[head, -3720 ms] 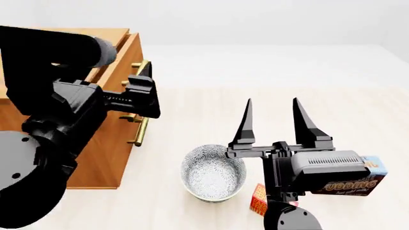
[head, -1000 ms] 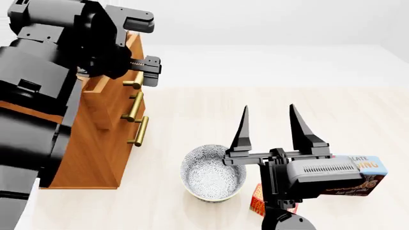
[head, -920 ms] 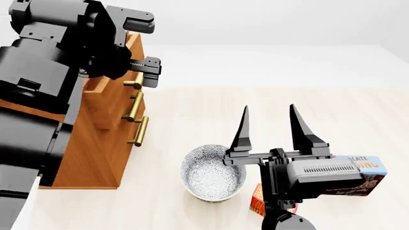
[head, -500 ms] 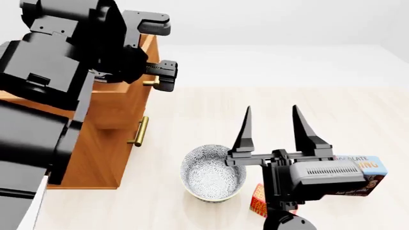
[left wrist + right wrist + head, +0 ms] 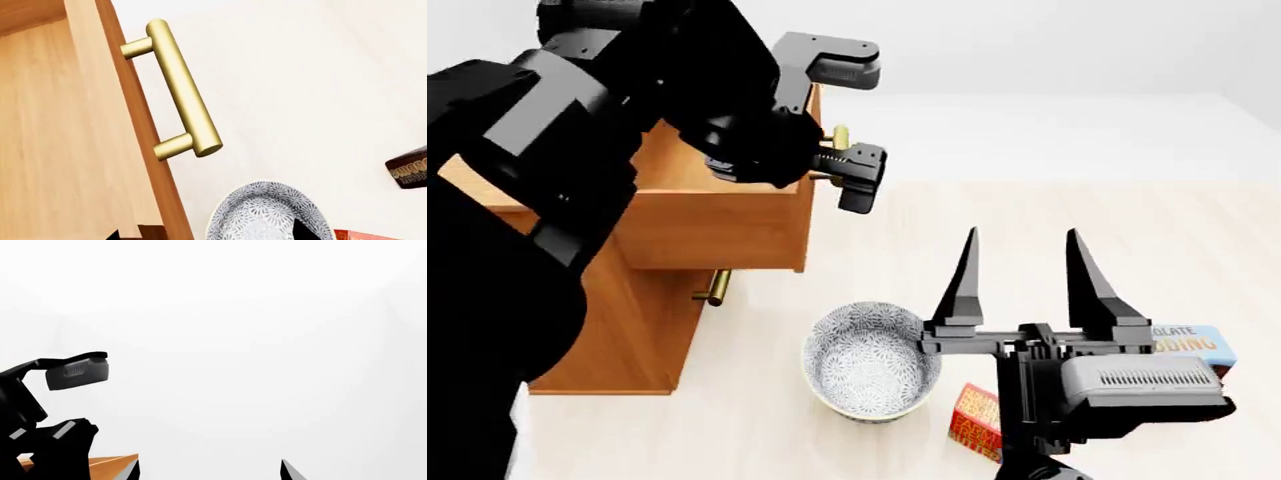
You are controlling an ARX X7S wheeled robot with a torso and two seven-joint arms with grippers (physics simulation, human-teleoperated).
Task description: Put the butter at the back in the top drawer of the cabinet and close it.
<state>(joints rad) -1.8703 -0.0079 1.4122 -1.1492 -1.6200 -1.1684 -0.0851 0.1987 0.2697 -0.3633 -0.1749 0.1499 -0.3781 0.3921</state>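
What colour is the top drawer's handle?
Brass-gold, a plain bar handle on the top drawer; clearest in the left wrist view.

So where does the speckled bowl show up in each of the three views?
Head view: speckled bowl on the floor, lower centre, beside the right gripper.
Left wrist view: at the bottom edge, partly cut off.
Right wrist view: not in it.
Shared landmark: the top drawer, pulled out, in all three views.

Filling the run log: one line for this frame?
top drawer: pulled open | left gripper: at handle, grip unclear | right gripper: open, empty | butter: on floor by bowl
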